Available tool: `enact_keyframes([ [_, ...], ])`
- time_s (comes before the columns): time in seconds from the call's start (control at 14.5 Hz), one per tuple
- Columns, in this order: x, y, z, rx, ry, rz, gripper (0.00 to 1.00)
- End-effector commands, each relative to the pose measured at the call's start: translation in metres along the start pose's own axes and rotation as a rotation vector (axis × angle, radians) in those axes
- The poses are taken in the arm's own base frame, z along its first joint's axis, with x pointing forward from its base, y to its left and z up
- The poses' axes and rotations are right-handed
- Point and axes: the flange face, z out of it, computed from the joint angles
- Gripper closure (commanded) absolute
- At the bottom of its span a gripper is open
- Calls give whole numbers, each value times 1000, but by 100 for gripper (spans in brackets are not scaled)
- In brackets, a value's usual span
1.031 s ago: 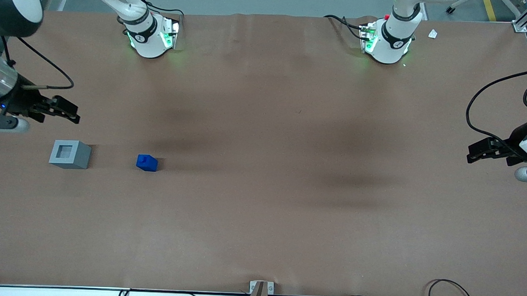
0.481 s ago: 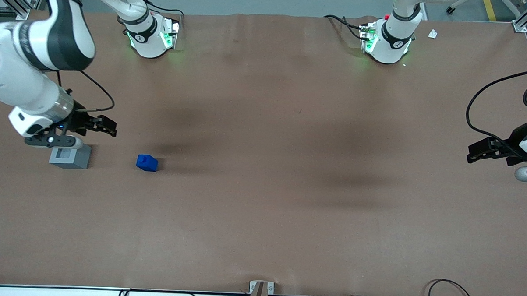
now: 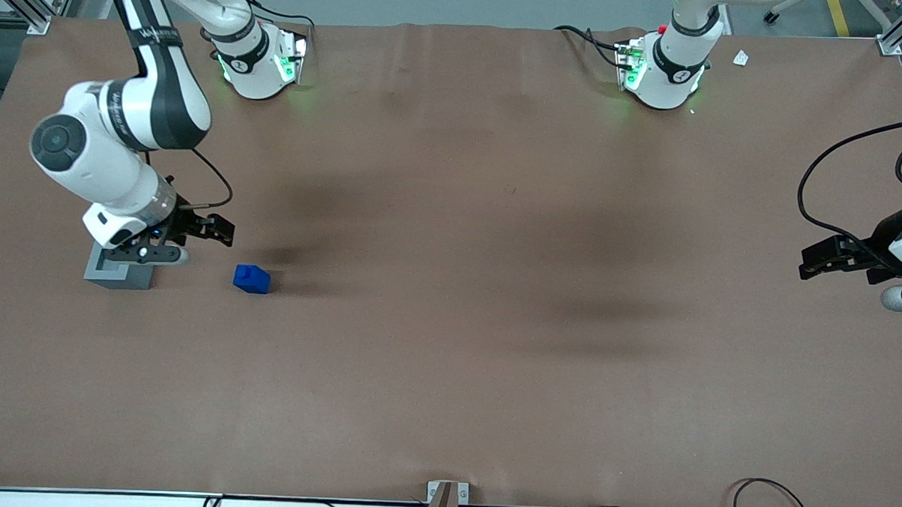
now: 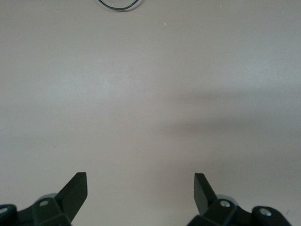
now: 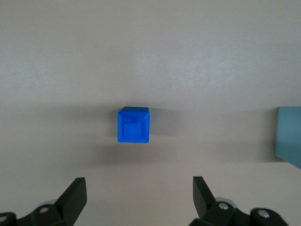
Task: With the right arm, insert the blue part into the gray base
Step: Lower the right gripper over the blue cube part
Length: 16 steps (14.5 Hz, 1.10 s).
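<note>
Right arm reaching over table, gripper hovering above and between gray base and blue part, jaws spread wide and empty, blue part resting stud up on table, apart from partly hidden base

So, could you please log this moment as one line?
phase: approach | tool: open, empty, above table near blue part | gray base: empty recess partly hidden

The blue part lies on the table toward the working arm's end, stud up; the gray base sits beside it, apart; the gripper, fingers spread, hangs above the table between them, nearer the blue part.
</note>
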Motion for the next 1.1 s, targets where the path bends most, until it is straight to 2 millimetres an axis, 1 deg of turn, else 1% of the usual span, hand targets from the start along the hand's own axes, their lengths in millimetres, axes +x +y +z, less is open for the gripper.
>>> enact_keyframes([
  [0.0, 3, -14, 27, 10, -1, -1, 3],
  [0.34, 6, -18, 75, 3, -29, -7, 10],
  [0.48, 7, -18, 87, 1, -41, -8, 17],
  [0.69, 9, -17, 101, 0, -41, -7, 28],
  [0.83, 11, -17, 107, 1, -39, -4, 33],
  [1.03, 15, -20, 108, 1, -36, -7, 40],
])
